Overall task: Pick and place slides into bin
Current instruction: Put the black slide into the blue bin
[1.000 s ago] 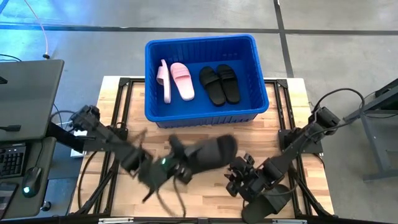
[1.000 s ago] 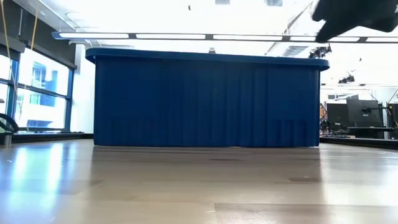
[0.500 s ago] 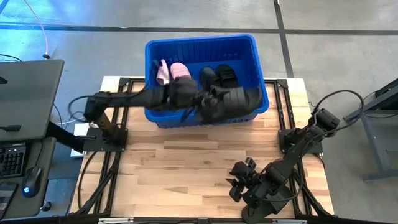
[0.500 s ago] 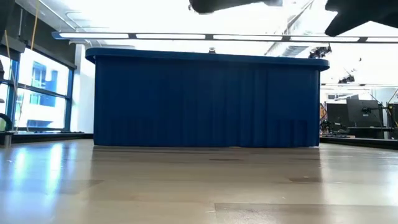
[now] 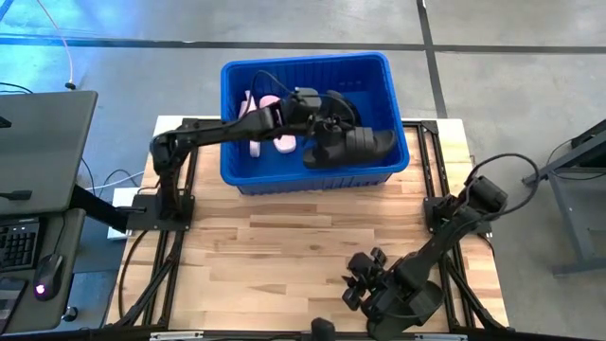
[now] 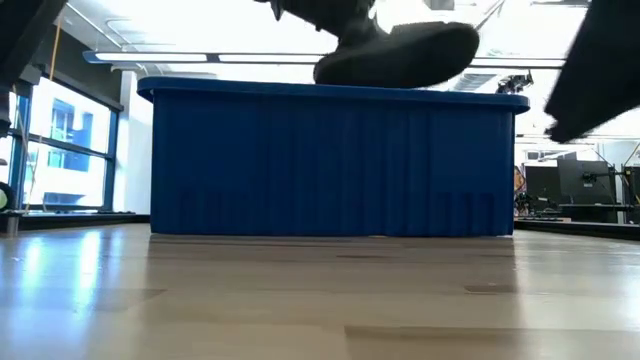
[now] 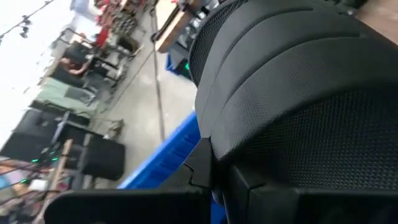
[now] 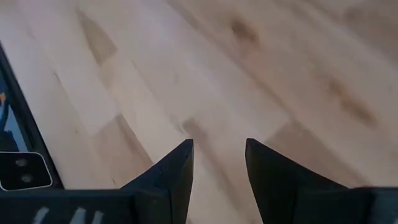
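Wooden table (image 5: 284, 256), grey desk (image 5: 38, 142).

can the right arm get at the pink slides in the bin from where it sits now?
Probably not directly. The right gripper sits open at the table's near edge, far from the bin. The left gripper, holding a black slide, hangs over the bin beside the pink slides, crowding that approach.

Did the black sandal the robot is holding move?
Yes. The left gripper carried the matte black slide sandal from the wooden table's near side to over the big blue plastic bin.
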### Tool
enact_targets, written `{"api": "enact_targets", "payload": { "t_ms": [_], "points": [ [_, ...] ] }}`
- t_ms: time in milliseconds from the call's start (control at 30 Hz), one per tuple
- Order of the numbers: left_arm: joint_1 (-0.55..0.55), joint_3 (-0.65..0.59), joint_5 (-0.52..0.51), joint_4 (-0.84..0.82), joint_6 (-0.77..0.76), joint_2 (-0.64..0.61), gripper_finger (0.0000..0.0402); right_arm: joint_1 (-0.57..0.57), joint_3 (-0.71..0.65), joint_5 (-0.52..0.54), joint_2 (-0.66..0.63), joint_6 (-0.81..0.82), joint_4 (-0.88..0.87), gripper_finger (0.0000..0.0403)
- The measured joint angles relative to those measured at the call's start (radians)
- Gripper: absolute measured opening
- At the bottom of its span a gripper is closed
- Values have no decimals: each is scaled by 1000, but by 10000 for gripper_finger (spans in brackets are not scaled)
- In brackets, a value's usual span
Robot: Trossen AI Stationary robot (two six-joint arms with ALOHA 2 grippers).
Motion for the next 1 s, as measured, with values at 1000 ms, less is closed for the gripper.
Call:
{"api": "enact_targets", "payload": {
  "t_ms": [1000],
  "points": [
    [31, 1, 75, 9, 13, 251, 80, 13, 0, -112, 62, 59, 120, 138]
  ]
}}
